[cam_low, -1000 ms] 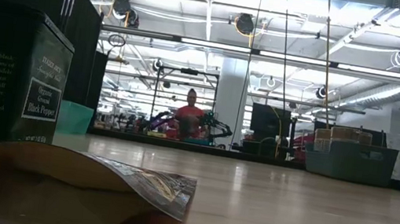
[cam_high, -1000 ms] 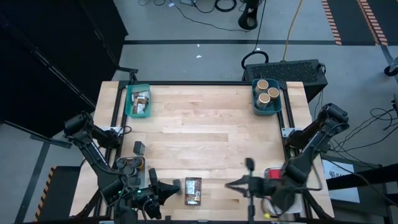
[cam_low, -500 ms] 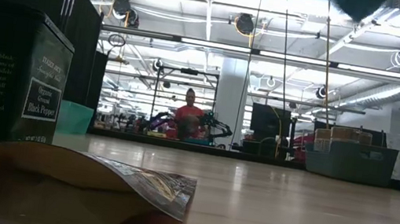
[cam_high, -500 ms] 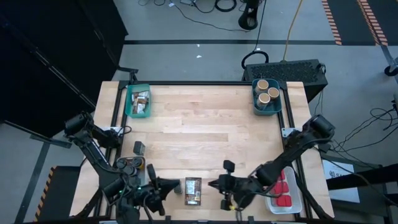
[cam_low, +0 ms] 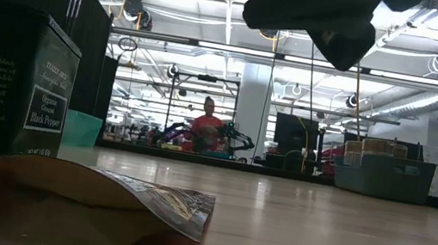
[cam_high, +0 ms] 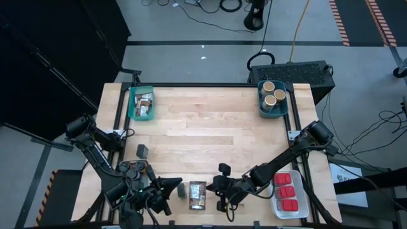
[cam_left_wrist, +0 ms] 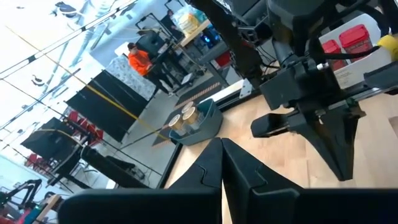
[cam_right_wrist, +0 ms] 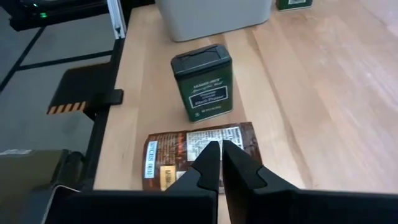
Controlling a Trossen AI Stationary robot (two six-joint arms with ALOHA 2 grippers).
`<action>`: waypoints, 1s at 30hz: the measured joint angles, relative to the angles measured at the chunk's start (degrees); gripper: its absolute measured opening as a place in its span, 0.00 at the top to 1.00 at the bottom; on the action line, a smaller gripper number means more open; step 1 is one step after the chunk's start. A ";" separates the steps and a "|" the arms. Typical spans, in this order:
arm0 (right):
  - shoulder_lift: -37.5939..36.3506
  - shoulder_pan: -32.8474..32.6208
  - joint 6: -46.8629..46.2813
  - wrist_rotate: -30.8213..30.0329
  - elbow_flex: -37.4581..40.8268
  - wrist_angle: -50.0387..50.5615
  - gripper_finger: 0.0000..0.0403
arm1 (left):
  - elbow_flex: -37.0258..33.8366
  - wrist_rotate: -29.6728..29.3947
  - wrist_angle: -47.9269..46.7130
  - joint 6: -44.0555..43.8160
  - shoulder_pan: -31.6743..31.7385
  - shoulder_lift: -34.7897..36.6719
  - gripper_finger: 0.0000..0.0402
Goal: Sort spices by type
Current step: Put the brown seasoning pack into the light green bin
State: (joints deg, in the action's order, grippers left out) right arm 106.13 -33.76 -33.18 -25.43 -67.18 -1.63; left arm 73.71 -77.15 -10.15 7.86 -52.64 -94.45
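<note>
A flat brown printed packet lies on the table at the near edge, and a dark pepper tin stands upright just left of it. In the right wrist view the tin stands beyond the packet. My right gripper hovers shut just right of the packet, slanting down toward it. My left gripper is shut in the air above the tin, pointing toward the table's right. Seen from the low camera, the tin and packet are close up, with my right gripper above.
A teal bin with packets stands at the far left, and another teal bin with tan cylinders at the far right. A white tray of red tins sits near right. A clear-white bin with dark jars and a second tin stand near left.
My right gripper has swept along the near edge toward the table's left and come down toward the packet, still shut, uncovering the tray of red tins. My left gripper has stayed in place and turned a little at the wrist.
</note>
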 joint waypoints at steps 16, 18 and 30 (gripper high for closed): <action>0.00 0.04 3.05 -0.17 0.00 0.13 1.00 | 0.00 0.42 0.02 -0.07 0.00 0.00 0.98; 0.00 0.04 3.26 -0.32 0.00 0.13 1.00 | 0.00 0.42 0.02 -0.07 0.00 0.00 0.98; -0.02 0.04 3.43 -0.37 0.00 0.13 1.00 | 0.00 0.42 0.05 -0.09 0.00 0.00 0.98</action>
State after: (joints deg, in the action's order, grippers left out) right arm 106.10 -33.71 -29.76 -25.80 -67.18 -1.50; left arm 73.71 -76.73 -10.10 7.77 -52.64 -94.45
